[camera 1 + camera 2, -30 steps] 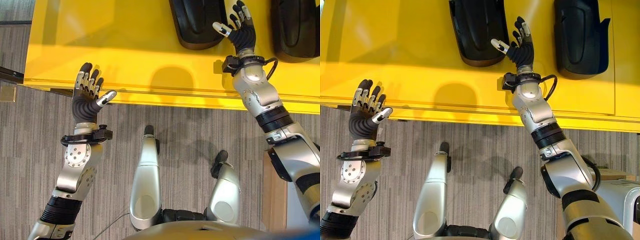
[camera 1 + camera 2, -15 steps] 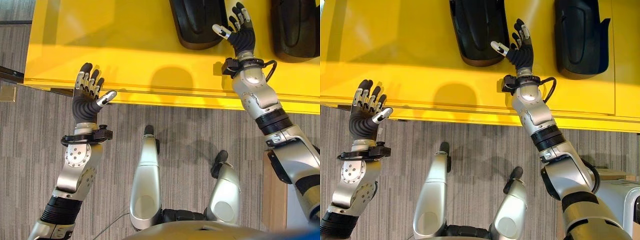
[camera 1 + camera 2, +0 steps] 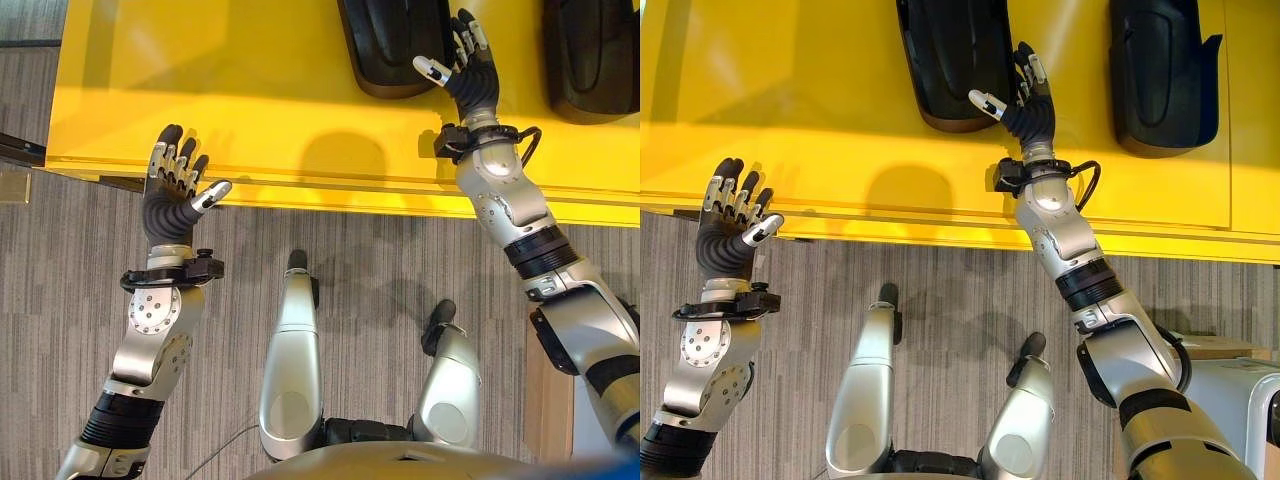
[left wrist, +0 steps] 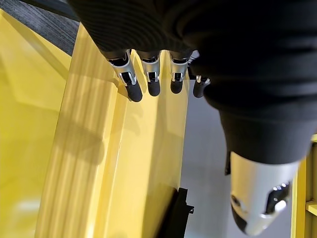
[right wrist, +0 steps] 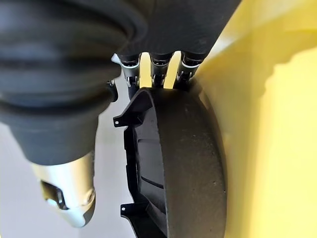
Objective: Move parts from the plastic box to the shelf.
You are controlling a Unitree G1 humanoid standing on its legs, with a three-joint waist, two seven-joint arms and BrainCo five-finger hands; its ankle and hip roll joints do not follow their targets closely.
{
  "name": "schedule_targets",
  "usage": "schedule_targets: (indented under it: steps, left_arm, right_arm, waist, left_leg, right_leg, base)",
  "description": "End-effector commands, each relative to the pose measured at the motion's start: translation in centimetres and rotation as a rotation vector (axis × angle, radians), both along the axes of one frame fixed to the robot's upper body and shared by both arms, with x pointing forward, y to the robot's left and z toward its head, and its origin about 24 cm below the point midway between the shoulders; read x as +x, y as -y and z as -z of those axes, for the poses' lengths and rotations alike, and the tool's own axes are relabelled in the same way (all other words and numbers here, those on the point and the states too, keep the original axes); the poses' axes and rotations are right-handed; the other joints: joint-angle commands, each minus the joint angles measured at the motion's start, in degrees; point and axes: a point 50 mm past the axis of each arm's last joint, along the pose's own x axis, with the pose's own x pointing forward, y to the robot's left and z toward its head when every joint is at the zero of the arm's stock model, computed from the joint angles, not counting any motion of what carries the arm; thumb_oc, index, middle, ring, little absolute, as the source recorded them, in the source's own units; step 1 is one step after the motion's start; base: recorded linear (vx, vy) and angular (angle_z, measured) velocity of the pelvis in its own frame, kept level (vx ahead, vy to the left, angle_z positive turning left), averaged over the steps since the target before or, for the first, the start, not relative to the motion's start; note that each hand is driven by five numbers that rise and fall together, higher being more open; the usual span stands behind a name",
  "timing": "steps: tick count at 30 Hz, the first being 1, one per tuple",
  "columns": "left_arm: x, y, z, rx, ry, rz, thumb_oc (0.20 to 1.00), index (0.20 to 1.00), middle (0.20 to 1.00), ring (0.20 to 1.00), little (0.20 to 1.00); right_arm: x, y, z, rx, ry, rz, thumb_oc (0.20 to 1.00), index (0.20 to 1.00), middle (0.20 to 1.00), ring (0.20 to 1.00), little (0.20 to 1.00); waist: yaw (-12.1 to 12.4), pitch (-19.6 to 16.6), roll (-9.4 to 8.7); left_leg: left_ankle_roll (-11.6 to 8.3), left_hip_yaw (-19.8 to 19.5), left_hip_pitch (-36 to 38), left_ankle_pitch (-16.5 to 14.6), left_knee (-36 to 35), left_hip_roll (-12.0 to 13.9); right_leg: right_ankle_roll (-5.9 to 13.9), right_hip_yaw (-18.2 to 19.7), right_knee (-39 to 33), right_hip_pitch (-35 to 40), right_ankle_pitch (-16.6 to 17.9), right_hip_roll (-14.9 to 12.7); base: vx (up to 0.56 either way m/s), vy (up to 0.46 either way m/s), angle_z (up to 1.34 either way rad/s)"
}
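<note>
Here, nearest me, my left hand (image 3: pixel 172 192) hangs over the front edge of the yellow shelf (image 3: pixel 250 90), fingers straight and loosely spread with nothing in them; I judge it is simply waiting there, out of the way. Further in, my right hand (image 3: pixel 1025 100) reaches across the shelf, fingers extended and thumb held apart, empty too. It sits right against the right flank of a black moulded part (image 3: pixel 955 55) lying flat on the yellow surface, my fingertips (image 5: pixel 153 74) at its curved rim, probably to square it in place. A second black part (image 3: pixel 1160 70) lies well apart, beyond my right hand.
</note>
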Motion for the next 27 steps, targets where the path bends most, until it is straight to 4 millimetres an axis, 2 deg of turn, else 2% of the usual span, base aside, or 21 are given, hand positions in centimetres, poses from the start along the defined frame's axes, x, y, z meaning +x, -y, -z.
schedule_targets:
  steps: [1,27]
  left_arm:
    - [-0.81,1.2,0.21,-0.016,0.008,0.046,1.0,1.0,1.0,1.0,1.0]
    - [-0.81,1.12,0.2,-0.018,0.008,0.036,1.0,1.0,1.0,1.0,1.0]
  right_arm:
    - [-0.33,-0.5,1.09,0.034,-0.012,-0.051,1.0,1.0,1.0,1.0,1.0]
    - [-0.76,-1.42,1.47,0.06,-0.016,-0.094,1.0,1.0,1.0,1.0,1.0]
  waist:
    - [1.51,-1.87,1.29]
    - [1.84,-1.87,1.17]
  left_leg:
    - [1.5,1.52,-0.13,3.25,-4.12,0.97]
    - [1.52,1.47,-0.53,3.42,-4.1,0.95]
  right_leg:
    - [-2.8,1.28,11.58,-3.4,-5.35,-1.38]
    - [-2.67,1.16,11.33,-3.56,-5.04,-1.37]
  base:
    - [0.0,0.0,0.0]
    - [0.0,0.0,0.0]
